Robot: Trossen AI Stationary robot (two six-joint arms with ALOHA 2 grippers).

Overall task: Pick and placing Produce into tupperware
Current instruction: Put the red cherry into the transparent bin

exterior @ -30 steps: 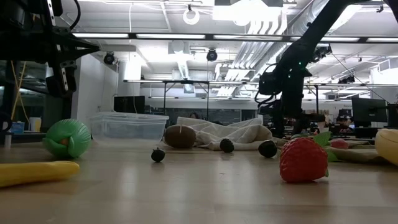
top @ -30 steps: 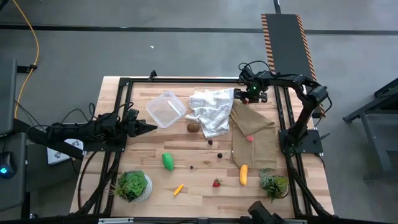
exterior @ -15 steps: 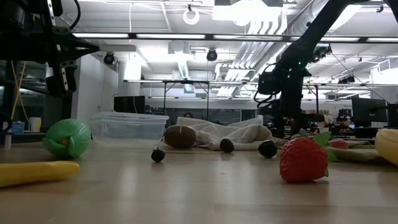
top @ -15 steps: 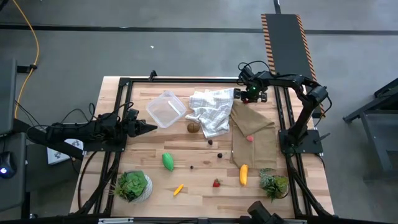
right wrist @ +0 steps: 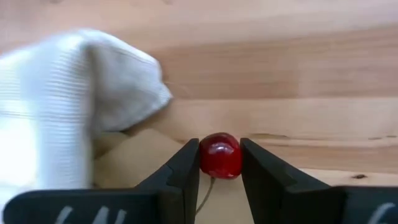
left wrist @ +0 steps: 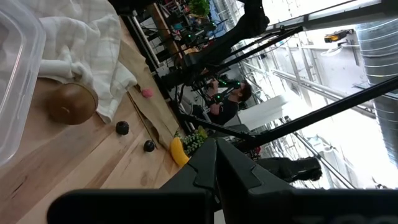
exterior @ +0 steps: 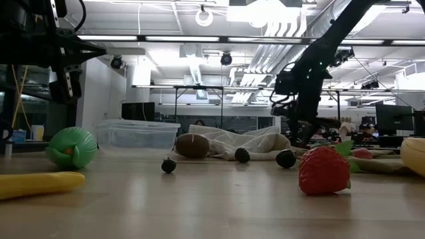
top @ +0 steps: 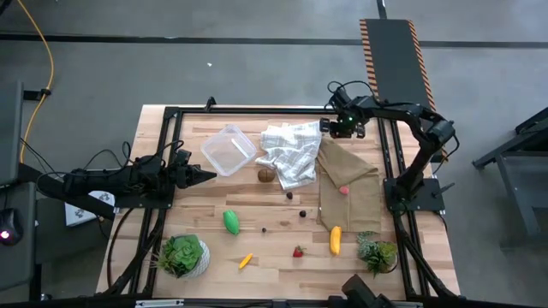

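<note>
My right gripper (right wrist: 219, 163) is shut on a small red berry (right wrist: 219, 154) over the table's far right, by the white checked cloth (top: 291, 150) and the brown cloth (top: 347, 184). The clear tupperware (top: 229, 150) stands at the far left. Lying loose on the wood are a green oval (top: 231, 222), a brown kiwi ball (top: 266, 175), a yellow banana piece (top: 335, 240), a strawberry (top: 298, 251) and dark berries (top: 302, 214). My left gripper (top: 210, 175) waits shut at the left, pointing level. My right gripper pinches the red berry by its two sides (right wrist: 203, 155) between the two fingers, at their free ends. The fingers come from above, pointing steeply down. A thin stem hangs below the berry. Whether the berry is clear of the brown cloth cannot be told.
Two leafy potted plants stand near the front, one left (top: 182, 255), one right (top: 378, 252). A small orange-yellow piece (top: 246, 261) lies between them. A pink bit (top: 344, 190) rests on the brown cloth. A black frame (top: 257, 109) rims the table.
My right gripper has tipped slightly and drawn a little upward at the table's far right. Nothing else has moved.
</note>
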